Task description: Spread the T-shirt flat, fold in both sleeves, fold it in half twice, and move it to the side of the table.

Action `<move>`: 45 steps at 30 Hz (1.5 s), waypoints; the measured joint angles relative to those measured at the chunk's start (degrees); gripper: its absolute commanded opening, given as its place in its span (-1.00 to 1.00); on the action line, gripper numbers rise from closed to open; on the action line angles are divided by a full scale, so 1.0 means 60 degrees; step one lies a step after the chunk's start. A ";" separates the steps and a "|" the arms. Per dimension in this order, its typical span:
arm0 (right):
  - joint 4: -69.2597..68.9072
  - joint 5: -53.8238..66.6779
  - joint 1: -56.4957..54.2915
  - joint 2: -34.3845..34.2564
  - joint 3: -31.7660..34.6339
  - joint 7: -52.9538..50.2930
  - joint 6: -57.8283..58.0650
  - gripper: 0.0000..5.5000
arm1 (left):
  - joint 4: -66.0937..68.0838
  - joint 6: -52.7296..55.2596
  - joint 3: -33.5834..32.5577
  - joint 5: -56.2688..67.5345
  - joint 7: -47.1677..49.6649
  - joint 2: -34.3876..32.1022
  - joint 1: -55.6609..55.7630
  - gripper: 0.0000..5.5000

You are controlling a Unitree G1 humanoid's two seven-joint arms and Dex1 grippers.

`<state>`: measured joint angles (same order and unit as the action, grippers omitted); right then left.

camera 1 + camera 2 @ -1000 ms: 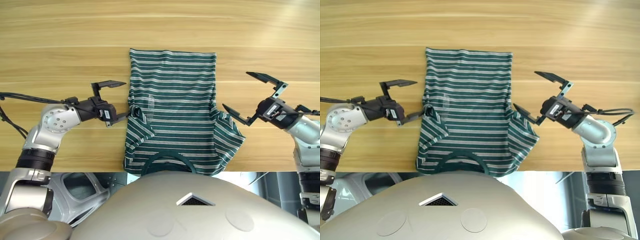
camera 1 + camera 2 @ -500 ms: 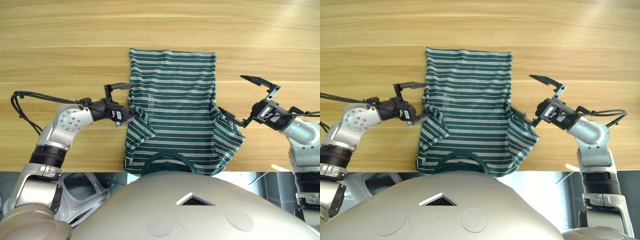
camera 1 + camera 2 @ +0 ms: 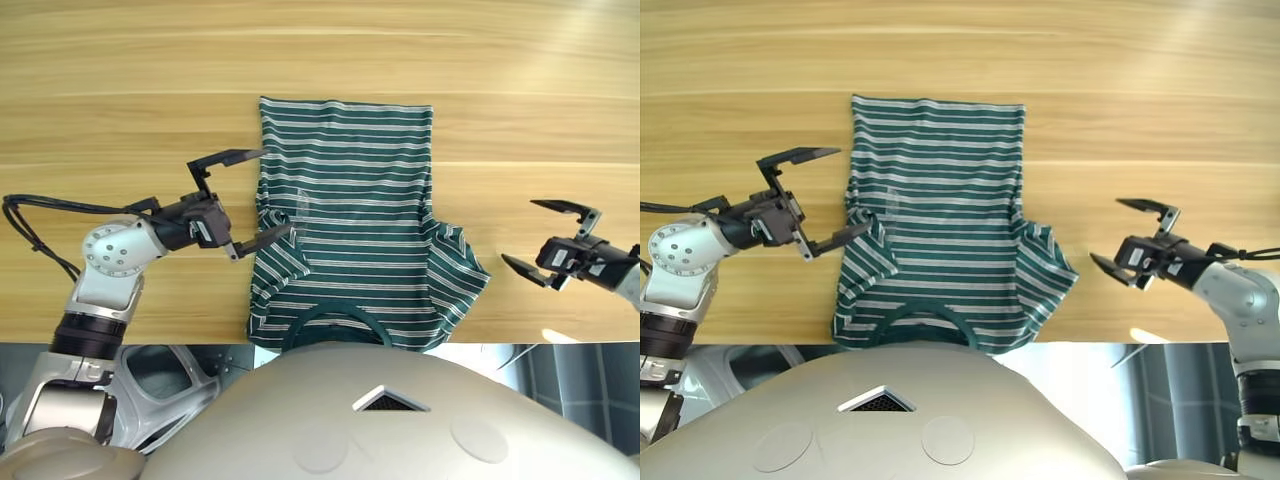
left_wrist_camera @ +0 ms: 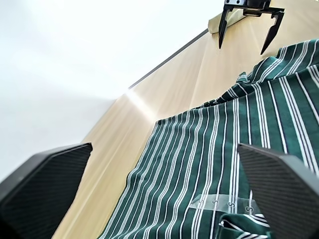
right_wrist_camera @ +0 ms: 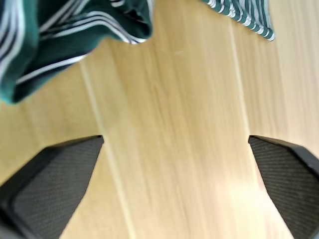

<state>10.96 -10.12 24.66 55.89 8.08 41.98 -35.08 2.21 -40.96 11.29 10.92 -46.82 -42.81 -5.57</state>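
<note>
In the middle of the worktop (image 3: 120,80), a green striped T-shirt (image 3: 345,200), laid out long with the neck hole (image 3: 335,318) at the near edge. Left sleeve (image 3: 272,255) bunched in on the body, right sleeve (image 3: 462,268) poking out a bit at the side, so probably not neatly folded in yet. Left hand (image 3: 277,190) spread wide, both fingertips just reaching over the shirt's left edge, pinching nothing; likely lifting away after folding in the left sleeve. Right hand (image 3: 518,230) spread too, holding nothing, well apart from the shirt over bare wood, likely on its way to take hold of the right sleeve. From the left wrist, a low look along the stripes, with a clear sticker strip (image 4: 224,203) on the cloth, plainer here than from the head, and the other hand far across. From the right wrist, a curled bit of shirt edge (image 5: 75,25) and bare wood between the fingers. From the head, the whole shape of the shirt at once.
</note>
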 measured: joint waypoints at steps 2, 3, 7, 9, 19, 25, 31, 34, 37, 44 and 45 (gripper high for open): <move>-0.0097 0.0028 0.0304 0.0240 0.0002 0.0096 -0.0150 0.95 | 0.0000 0.0001 -0.0085 0.0000 -0.0022 0.0009 -0.0027 0.96; -0.0128 0.0118 0.0439 0.0267 0.0007 0.0164 -0.0206 0.95 | 0.0000 0.0001 -0.0095 -0.0001 -0.0029 0.0033 -0.0032 0.96; -0.0444 0.0586 0.0915 0.0330 0.0000 0.0509 -0.0377 0.95 | 0.0010 0.0002 -0.0107 -0.0023 -0.0043 0.0119 -0.0032 0.96; -0.0528 0.0750 0.1107 0.0336 0.0001 0.0584 -0.0451 0.95 | 0.0017 0.0002 -0.0107 -0.0063 -0.0081 0.0125 -0.0031 0.96; -0.0738 0.0726 0.0793 0.0314 -0.0459 0.0744 -0.0452 0.89 | 0.0242 -0.0008 -0.0159 -0.0297 -0.0183 0.0279 -0.0020 0.96; -0.0640 0.0580 0.0456 0.0224 -0.0884 0.0557 -0.0444 0.49 | 0.0282 -0.0014 -0.0178 -0.0379 -0.0183 0.0304 -0.0018 0.96; -0.0650 0.0396 0.0358 0.0174 -0.1213 0.0481 -0.0436 0.12 | 0.0280 -0.0014 -0.0197 -0.0385 -0.0183 0.0304 -0.0018 0.96; -0.0653 0.0397 0.0424 0.0176 -0.1292 0.0484 -0.0442 -0.12 | 0.0279 -0.0014 -0.0203 -0.0407 -0.0183 0.0303 -0.0019 0.96; -0.0661 0.0408 0.0511 0.0185 -0.1330 0.0486 -0.0455 -0.33 | 0.0279 -0.0014 -0.0202 -0.0453 -0.0183 0.0307 -0.0019 0.96; -0.0656 0.0410 0.0654 0.0226 -0.1331 0.0482 -0.0489 -0.80 | 0.0275 -0.0007 -0.0201 -0.0464 -0.0182 0.0391 -0.0018 0.96; -0.0650 0.0401 0.0667 0.0229 -0.1328 0.0480 -0.0489 -0.86 | 0.0274 -0.0007 -0.0201 -0.0468 -0.0182 0.0399 -0.0019 0.96</move>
<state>7.05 -7.71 28.66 57.26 0.11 44.86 -38.02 3.86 -40.99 10.08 8.12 -47.91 -40.42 -5.68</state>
